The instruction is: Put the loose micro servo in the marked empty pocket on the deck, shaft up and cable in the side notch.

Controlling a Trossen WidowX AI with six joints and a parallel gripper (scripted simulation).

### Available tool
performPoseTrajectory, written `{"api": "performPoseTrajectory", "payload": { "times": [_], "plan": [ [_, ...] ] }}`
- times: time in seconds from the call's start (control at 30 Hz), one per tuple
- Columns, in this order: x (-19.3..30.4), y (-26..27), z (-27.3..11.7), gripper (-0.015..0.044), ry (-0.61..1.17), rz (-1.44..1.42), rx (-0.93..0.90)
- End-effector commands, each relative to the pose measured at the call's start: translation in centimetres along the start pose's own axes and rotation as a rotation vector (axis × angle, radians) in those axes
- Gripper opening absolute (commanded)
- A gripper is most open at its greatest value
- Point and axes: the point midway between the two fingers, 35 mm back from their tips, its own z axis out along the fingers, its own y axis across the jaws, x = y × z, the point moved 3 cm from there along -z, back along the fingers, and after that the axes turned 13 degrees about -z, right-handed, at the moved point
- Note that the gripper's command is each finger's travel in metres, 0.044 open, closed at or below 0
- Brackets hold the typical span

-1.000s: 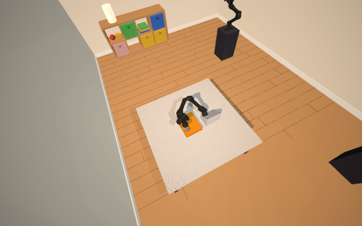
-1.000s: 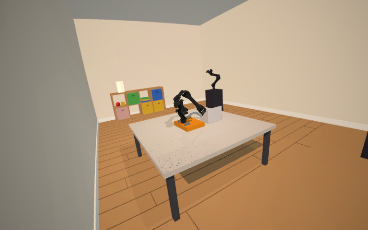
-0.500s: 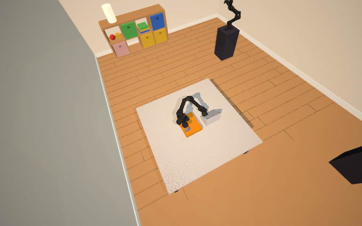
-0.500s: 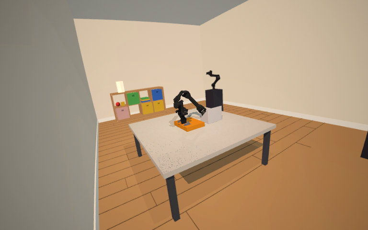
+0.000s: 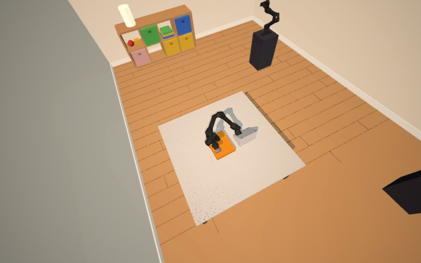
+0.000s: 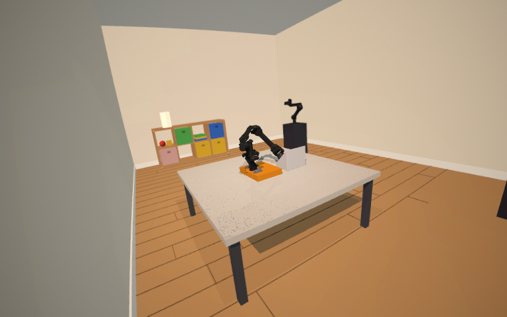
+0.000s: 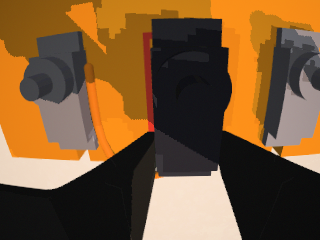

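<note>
My gripper (image 5: 216, 147) (image 6: 253, 168) (image 7: 187, 137) is shut on the loose micro servo (image 7: 189, 112), which looks dark in shadow. In the wrist view its round shaft side faces the camera. The gripper is low over the orange deck (image 5: 228, 149) (image 6: 269, 172) (image 7: 25, 135); the gap below the servo cannot be judged. A red marking (image 7: 148, 95) shows along the servo's left side; the rest of the pocket is hidden. An orange cable (image 7: 95, 115) curves left of the servo and passes behind the left finger. The side notch cannot be made out.
Two grey servos stand on the deck, a left one (image 7: 64, 117) and a right one (image 7: 295, 112), either side of the held servo. A white slant-topped box (image 5: 246, 139) (image 6: 296, 160) stands beside the deck on the table (image 5: 248, 173) (image 6: 310, 187), close to the arm's upper links.
</note>
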Motion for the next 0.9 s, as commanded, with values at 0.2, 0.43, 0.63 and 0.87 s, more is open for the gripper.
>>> {"api": "performPoseTrajectory", "payload": {
  "times": [0.2,0.43,0.63,0.87],
  "plan": [
    [0.0,0.0,0.9,0.0000,0.004,-0.004,-0.004],
    [0.0,0.0,1.6,0.0000,0.004,-0.004,-0.004],
    [0.0,0.0,2.2,0.0000,0.004,-0.004,-0.004],
    [0.0,0.0,2.9,0.0000,0.004,-0.004,-0.004]
  ]
}}
